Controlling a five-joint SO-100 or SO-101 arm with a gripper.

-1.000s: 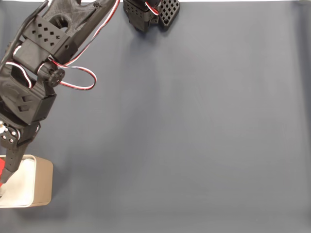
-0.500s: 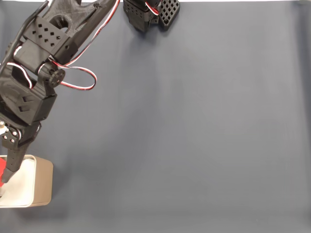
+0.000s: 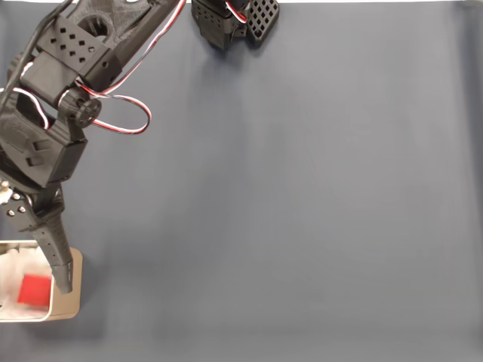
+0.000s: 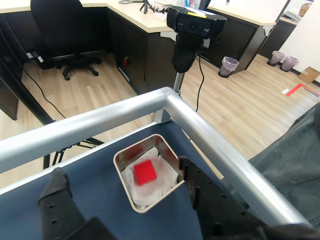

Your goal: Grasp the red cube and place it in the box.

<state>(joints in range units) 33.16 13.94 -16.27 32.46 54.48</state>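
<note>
Now the cube (image 3: 34, 289) lies inside the box (image 3: 69, 305), flat on its white lining and apart from every wall; the wrist view shows it near the middle of the box floor (image 4: 145, 172), one face turned up. The gripper (image 4: 122, 187) is spread wide and holds nothing: in the wrist view one dark finger (image 4: 59, 200) stands to the left of the box (image 4: 125, 153) and the other (image 4: 192, 187) at its right edge, with the cube in the gap ahead of them and clear of both.

In the fixed view the one visible finger (image 3: 59, 264) hangs over the box's right-hand rim, so the cube lies just to its left and slightly lower in the picture, not touching it. The box sits at the bottom-left corner of the dark blue cloth (image 3: 287, 196), partly cut by the frame edge.

By my reading the placing is done, and what remains is withdrawal. That move turns on the finger over the rim: a straight lift should clear it, whereas a sideways sweep might catch the wall and drag the box.
</note>
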